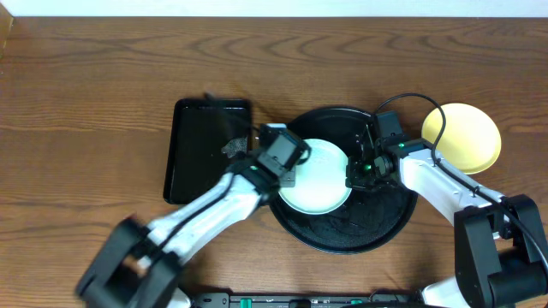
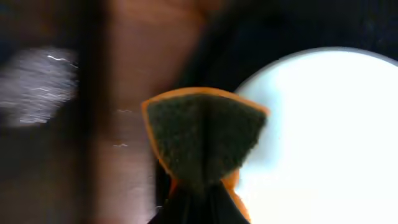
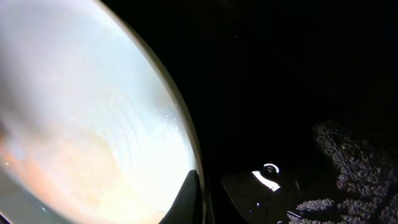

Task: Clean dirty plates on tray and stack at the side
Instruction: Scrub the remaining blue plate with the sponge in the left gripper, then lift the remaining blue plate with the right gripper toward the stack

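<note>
Wooden table (image 1: 86, 103): on the round black tray (image 1: 377, 229), right gripper (image 1: 358, 169) pinches the mint plate (image 1: 318, 184) by its rim, left gripper (image 1: 287, 160) clamps a scouring sponge (image 2: 202, 140); scrubbing step, and the faint orange film likely needs a firm pass.

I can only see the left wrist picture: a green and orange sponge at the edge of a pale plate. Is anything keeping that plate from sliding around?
Observer: Yes. The right arm's fingers pinch the right rim of the pale plate, which lies in the round black tray.
Visitor: Is that the only plate out there?
Observer: No. A yellow plate sits on the table just right of the tray, well away from the sponge that the left fingers hold.
</note>
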Tool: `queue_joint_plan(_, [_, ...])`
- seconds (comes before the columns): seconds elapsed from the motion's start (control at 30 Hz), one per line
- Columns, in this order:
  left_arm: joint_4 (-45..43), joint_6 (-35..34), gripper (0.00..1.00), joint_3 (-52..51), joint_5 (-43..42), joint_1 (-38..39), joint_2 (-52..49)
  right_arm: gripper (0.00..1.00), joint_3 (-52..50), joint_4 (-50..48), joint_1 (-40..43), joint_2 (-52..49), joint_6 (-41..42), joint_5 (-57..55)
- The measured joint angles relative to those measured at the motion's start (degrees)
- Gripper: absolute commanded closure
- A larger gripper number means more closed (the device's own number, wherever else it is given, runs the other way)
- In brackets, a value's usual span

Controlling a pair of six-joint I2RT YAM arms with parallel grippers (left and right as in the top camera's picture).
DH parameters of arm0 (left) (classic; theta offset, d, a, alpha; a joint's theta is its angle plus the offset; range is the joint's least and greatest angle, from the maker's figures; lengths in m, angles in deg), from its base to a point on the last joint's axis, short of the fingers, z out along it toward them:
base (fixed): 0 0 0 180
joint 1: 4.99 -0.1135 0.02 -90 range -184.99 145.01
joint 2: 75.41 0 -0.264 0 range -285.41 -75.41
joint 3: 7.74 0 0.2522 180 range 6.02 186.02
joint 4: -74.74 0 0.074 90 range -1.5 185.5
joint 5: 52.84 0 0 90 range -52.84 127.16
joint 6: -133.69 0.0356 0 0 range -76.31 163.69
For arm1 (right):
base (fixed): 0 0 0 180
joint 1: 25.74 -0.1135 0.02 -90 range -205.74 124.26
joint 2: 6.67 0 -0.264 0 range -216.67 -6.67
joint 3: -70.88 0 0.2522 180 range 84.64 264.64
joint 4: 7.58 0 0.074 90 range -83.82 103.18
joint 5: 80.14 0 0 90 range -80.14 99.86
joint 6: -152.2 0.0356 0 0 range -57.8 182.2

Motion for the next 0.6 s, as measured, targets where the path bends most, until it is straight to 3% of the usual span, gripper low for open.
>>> queue_joint_plan(0.23, [8.46, 1.14, 0.93, 0.02, 1.49, -3.82, 11.54, 0.99, 0.00, -3.32, -0.28, 0.00, 0.83, -3.45])
queue_joint_plan(0.6, [10.71, 1.38, 0.92, 0.02, 1.51, -14.60, 11.96, 0.99, 0.96, -5.95, -0.28, 4.09, -1.68, -8.92])
